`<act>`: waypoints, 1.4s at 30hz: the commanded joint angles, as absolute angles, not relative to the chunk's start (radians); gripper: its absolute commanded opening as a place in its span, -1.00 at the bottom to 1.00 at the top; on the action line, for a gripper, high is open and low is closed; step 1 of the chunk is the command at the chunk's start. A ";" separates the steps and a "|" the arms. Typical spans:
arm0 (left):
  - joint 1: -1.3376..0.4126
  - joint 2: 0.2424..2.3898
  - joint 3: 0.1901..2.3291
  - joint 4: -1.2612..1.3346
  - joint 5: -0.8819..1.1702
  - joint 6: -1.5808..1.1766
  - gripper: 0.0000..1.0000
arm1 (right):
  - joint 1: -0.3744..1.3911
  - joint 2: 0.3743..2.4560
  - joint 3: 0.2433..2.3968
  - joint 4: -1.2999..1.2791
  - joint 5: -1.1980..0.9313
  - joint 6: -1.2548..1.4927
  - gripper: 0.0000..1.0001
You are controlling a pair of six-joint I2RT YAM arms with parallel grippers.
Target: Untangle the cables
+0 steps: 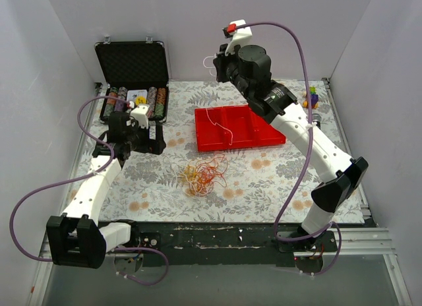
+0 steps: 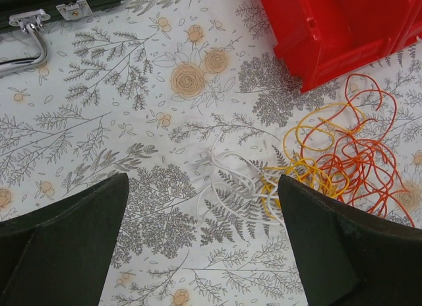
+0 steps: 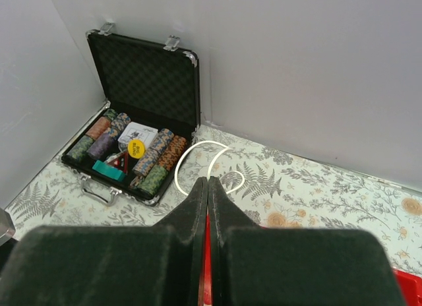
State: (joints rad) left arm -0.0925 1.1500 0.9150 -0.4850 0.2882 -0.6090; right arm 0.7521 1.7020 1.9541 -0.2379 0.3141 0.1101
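A tangle of thin red, orange and yellow cables (image 1: 204, 175) lies on the flowered cloth in front of the red tray (image 1: 264, 136). In the left wrist view the tangle shows white (image 2: 227, 182), yellow (image 2: 298, 175) and orange-red (image 2: 361, 162) loops. My left gripper (image 1: 157, 142) is open and empty, low over the cloth left of the tangle; its view (image 2: 202, 187) has the white loops between the fingers' line. My right gripper (image 1: 215, 63) is raised high at the back, shut on a white cable (image 3: 196, 152) that curls past its tips (image 3: 208, 181) and hangs down into the tray (image 1: 217, 124).
An open black case of poker chips (image 1: 132, 75) stands at the back left, also in the right wrist view (image 3: 142, 88); its handle shows in the left wrist view (image 2: 30, 52). Small coloured blocks (image 1: 312, 95) sit at the far right. White walls enclose the table.
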 commanded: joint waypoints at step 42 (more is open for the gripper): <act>-0.078 1.115 0.874 -0.454 0.279 -0.580 0.97 | 0.678 1.741 2.058 -0.201 0.213 0.169 -0.97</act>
